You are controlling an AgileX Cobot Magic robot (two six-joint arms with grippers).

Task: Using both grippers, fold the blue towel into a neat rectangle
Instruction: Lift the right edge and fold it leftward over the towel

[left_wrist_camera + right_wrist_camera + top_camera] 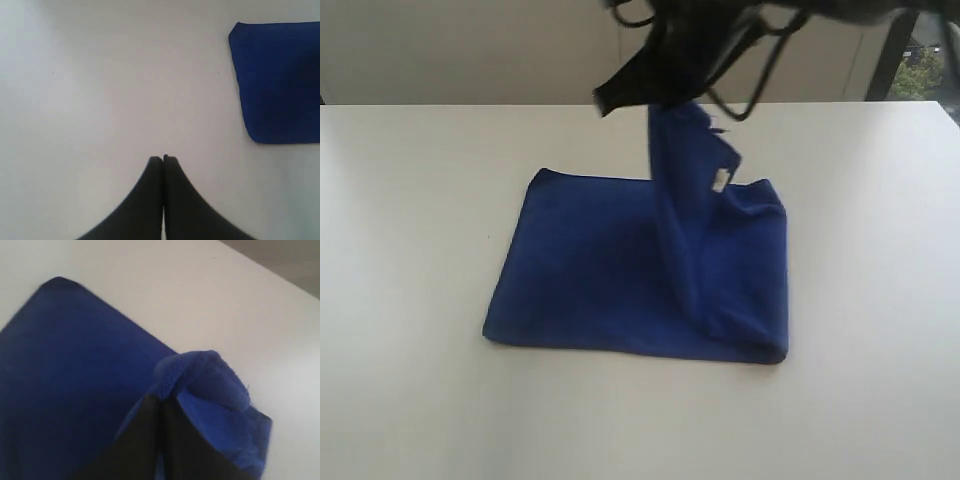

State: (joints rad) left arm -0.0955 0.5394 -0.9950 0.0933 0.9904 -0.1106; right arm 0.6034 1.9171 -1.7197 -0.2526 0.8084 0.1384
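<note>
Right gripper (161,400) is closed tight on one corner of the towel (590,270) — its wrist view shows blue cloth bunched over the tips of the black jaws. Left gripper (163,159) is closed too, but w/ nothing inside. It hangs over bare table (410,200), and the towel is apart from it, off to one side.

Towel lies near the middle of the table, most of it flat, w/ the long axis left-right in the exterior view. The held corner is pulled up as a steep flap above the right part of the cloth, so the flat part spreads mostly to the left of the right gripper. I think the next move turns on this: the flap must travel over the flat part, approx. along that axis. Right arm is the nearer one, as it holds the cloth.

Only the exterior view shows the flap's height and the small white tag (720,181) on it. Both wrist views show the jaws — in the exterior view the right gripper is a dark blur at the top, and I cannot pick out the left gripper there.
</note>
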